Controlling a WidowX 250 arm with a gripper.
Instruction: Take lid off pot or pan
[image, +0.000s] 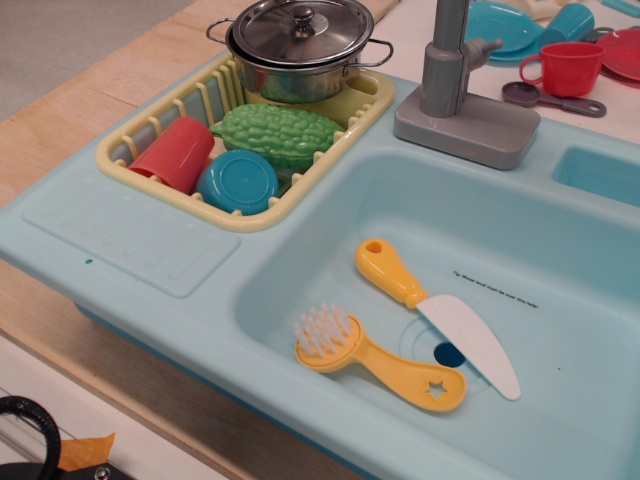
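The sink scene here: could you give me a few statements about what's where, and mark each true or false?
1. The lid sits on the pot. True.
2. The pot stands down in the sink basin. False: it rests at the far end of the yellow dish rack.
3. A toy knife and a yellow brush lie in the basin. True.
4. The green bumpy vegetable lies in the basin. False: it is in the rack, beside the red cup and blue disc.
5. A gripper holds the lid's knob. False: no gripper is in view.
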